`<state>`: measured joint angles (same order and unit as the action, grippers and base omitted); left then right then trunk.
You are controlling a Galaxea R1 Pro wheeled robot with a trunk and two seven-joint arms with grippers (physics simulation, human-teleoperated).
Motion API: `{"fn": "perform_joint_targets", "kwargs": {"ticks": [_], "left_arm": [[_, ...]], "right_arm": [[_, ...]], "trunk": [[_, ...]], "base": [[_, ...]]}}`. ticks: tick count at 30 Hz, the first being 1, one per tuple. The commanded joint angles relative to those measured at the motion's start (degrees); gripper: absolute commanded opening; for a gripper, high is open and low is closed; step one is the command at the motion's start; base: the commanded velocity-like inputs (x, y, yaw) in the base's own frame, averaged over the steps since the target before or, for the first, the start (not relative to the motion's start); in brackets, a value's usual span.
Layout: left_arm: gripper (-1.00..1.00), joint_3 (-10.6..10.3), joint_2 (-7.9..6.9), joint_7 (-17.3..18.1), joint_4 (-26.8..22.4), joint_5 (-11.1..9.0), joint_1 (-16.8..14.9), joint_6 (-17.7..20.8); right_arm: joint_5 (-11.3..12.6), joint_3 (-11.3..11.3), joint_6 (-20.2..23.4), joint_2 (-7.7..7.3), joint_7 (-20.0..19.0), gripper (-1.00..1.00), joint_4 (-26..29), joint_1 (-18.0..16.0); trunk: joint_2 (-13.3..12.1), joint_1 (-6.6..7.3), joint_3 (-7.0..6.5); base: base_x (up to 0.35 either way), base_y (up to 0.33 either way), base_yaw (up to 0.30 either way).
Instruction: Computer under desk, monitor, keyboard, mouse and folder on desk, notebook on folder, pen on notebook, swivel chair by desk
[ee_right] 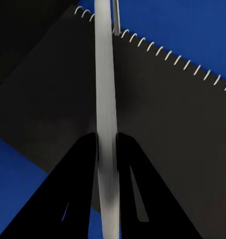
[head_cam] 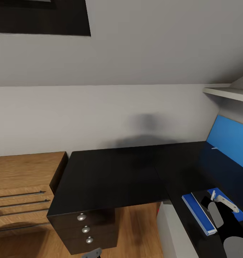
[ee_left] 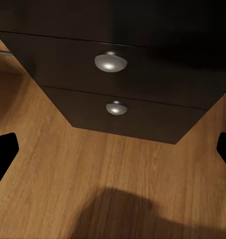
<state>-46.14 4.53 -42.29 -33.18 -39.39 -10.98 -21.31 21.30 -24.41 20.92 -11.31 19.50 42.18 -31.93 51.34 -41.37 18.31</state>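
Progress, judged from the head view: folder (head_cam: 199,213) lies on the desk (head_cam: 110,172) at its near right end, notebook (head_cam: 210,200) stacked on it, dark cover with spiral binding. Right gripper (ee_right: 107,142) is clenched on the pen (ee_right: 105,89), held just above the notebook; placing it looks like the step in hand. Monitor, keyboard, mouse, chair placement: unverified from these pictures. Right wrist view adds the pinch on the pen and the spiral coils over blue. Left wrist view adds the drawer unit (ee_left: 117,94) with round knobs above wooden floor (ee_left: 113,189); left gripper (ee_left: 113,152) fingers spread wide, holding nothing.
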Motion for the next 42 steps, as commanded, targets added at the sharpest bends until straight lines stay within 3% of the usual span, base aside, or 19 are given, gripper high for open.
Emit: {"fn": "perform_joint_targets", "kwargs": {"ticks": [1,18,26,42], "left_arm": [[1.00,-0.5,-0.04,-0.3,0.0,-0.5,-0.1,-0.3],[1.00,-0.5,-0.04,-0.3,0.0,-0.5,-0.1,-0.3],[1.00,-0.5,-0.04,-0.3,0.0,-0.5,-0.1,-0.3],[1.00,-0.4,-0.04,-0.3,0.0,-0.5,-0.1,-0.3]], "right_arm": [[0.6,0.0,0.2,0.02,0.4,-1.00,0.1,0.0],[0.5,0.1,0.1,-0.02,0.4,-1.00,-1.3,-0.4],[-2.0,0.0,-1.0,-0.03,0.4,-1.00,-2.3,-1.1],[-2.4,0.0,-1.6,0.06,0.7,-1.00,-2.4,-1.1]], "trunk": [[0.1,-0.01,0.07],[0.1,-0.01,0.07],[0.1,-0.01,0.07],[0.1,-0.01,0.07]], "base": [[0.000,0.000,0.000],[0.000,0.000,0.000],[0.000,0.000,0.000],[0.000,0.000,0.000]]}}
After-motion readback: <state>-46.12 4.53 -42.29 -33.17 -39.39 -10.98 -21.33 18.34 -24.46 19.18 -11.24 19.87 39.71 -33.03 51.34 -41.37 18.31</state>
